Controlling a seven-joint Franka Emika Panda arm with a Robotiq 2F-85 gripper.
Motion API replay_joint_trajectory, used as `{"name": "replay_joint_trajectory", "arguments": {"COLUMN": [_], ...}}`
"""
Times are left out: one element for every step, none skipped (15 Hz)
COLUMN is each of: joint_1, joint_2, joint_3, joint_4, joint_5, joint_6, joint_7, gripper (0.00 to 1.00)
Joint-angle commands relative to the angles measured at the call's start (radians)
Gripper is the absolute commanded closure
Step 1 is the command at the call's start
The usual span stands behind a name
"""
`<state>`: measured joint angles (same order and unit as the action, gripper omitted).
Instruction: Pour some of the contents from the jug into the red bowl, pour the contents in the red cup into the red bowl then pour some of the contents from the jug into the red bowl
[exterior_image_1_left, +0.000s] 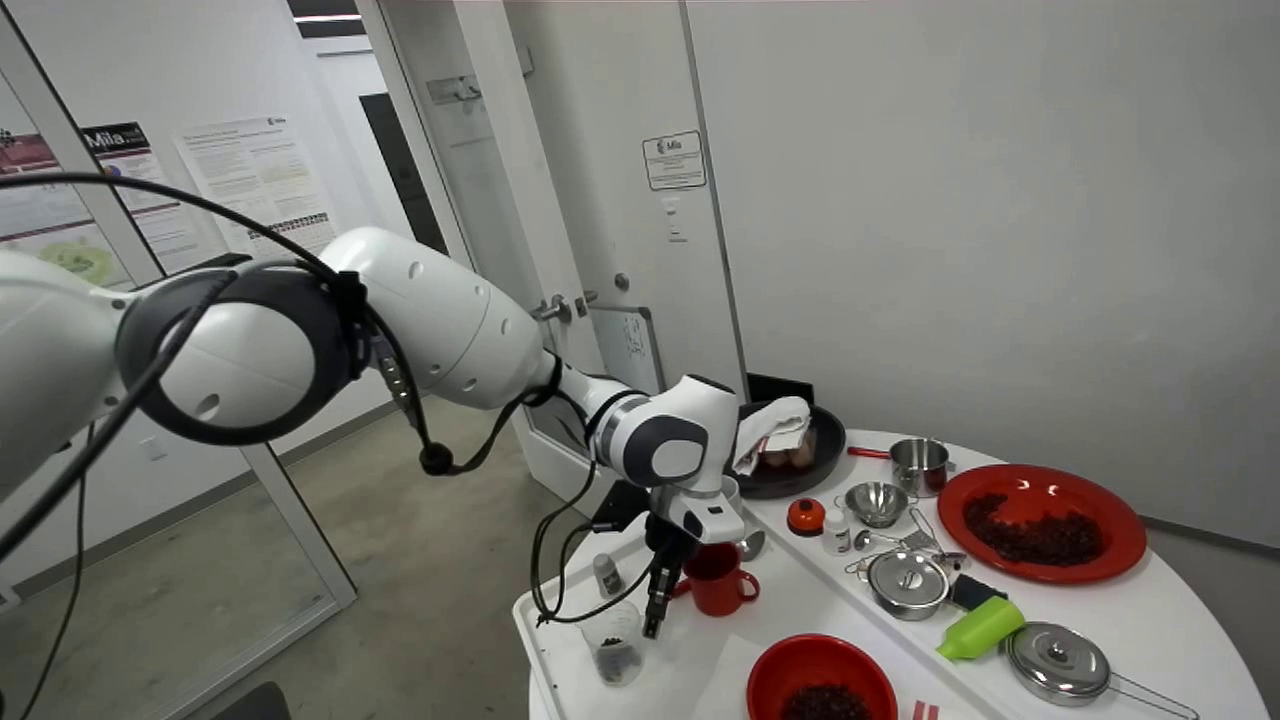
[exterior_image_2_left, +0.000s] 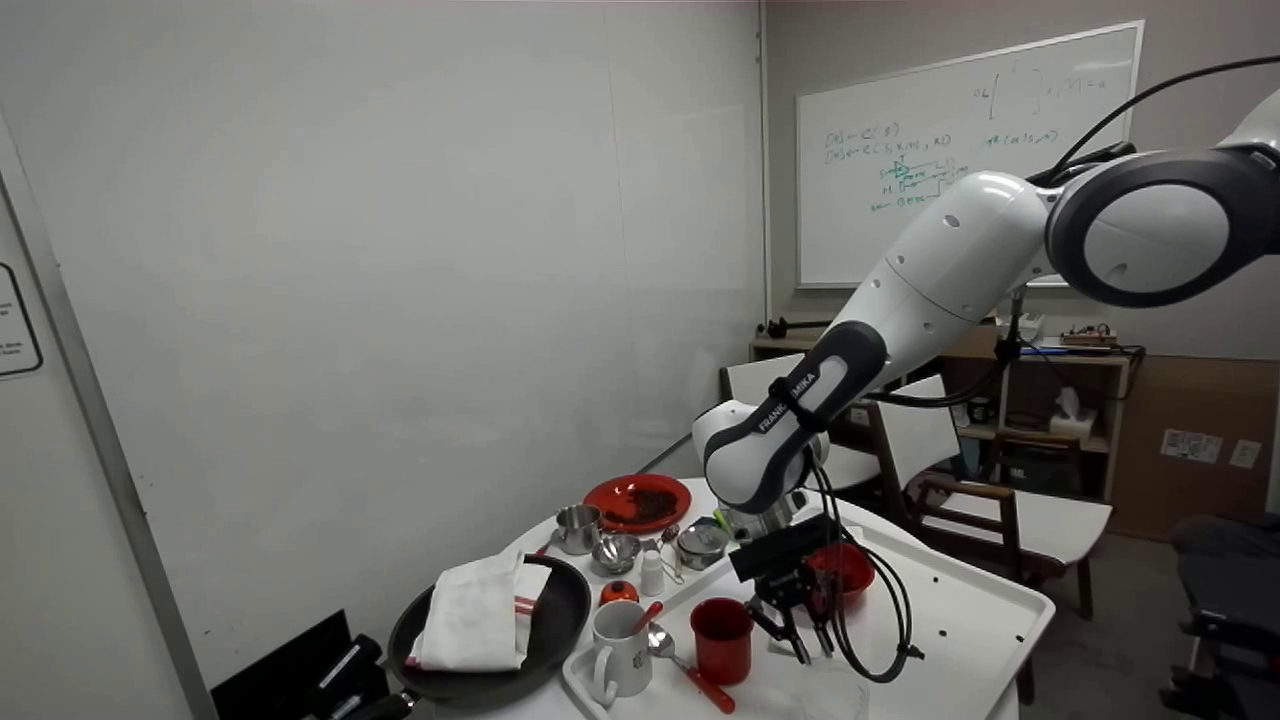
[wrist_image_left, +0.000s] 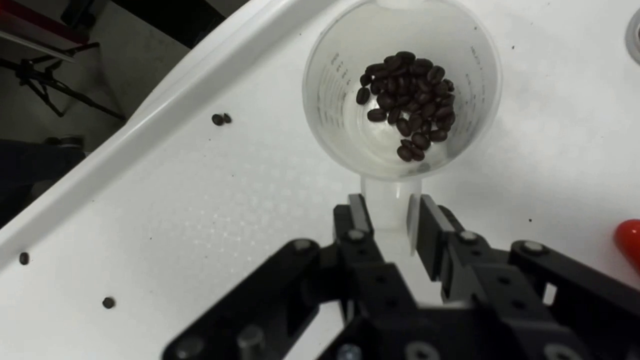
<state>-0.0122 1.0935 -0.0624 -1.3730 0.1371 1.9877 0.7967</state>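
Only a narrow gap in the black two-fingered gripper (wrist_image_left: 389, 207), over or around the translucent handle (wrist_image_left: 391, 187) of the clear, round plastic jug (wrist_image_left: 330, 105), presumably for lifting and tipping; cannot tell whether clasped. Upright on the rimmed white tray (wrist_image_left: 270, 165), probably meant to catch spills. Farther out, also there, the upright, glossy red cup (exterior_image_1_left: 715, 590), then the round, shiny red bowl (exterior_image_1_left: 815, 660), likely set apart to receive the pour. About the jug: see-through wall, faint printed scale, low heap of dark oval beans (wrist_image_left: 415, 95) inside.
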Motion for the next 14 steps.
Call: {"name": "replay_joint_trajectory", "arguments": {"joint_1": [0.002, -0.002, -0.004, -0.006, -0.008, -0.011, -0.014, -0.016, -0.024, -0.029, -0.039, -0.045, -0.054, -0.062], "joint_2": [0.041, 0.037, 0.035, 0.029, 0.024, 0.019, 0.011, 0.003, -0.012, -0.028, -0.050, -0.066, -0.087, -0.104], "joint_3": [-0.011, -0.008, -0.008, -0.007, -0.006, -0.005, -0.005, -0.006, -0.005, -0.007, -0.007, -0.009, -0.009, -0.008], "joint_4": [0.062, 0.064, 0.064, 0.059, 0.056, 0.054, 0.050, 0.044, 0.036, 0.026, 0.012, 0.005, -0.004, -0.009], "joint_5": [0.038, 0.044, 0.049, 0.051, 0.054, 0.058, 0.062, 0.065, 0.071, 0.075, 0.083, 0.088, 0.096, 0.103], "joint_6": [-0.017, -0.025, -0.022, -0.020, -0.020, -0.021, -0.022, -0.023, -0.030, -0.028, -0.025, -0.023, -0.019, -0.018], "joint_7": [0.022, 0.016, 0.015, 0.008, 0.005, 0.003, 0.001, 0.001, -0.004, -0.006, -0.012, -0.014, -0.017, -0.019], "gripper": [0.65, 0.46, 0.41, 0.32, 0.25, 0.18, 0.10, 0.04, 0.01, 0.00, 0.00, 0.00, 0.00, 0.00]}}
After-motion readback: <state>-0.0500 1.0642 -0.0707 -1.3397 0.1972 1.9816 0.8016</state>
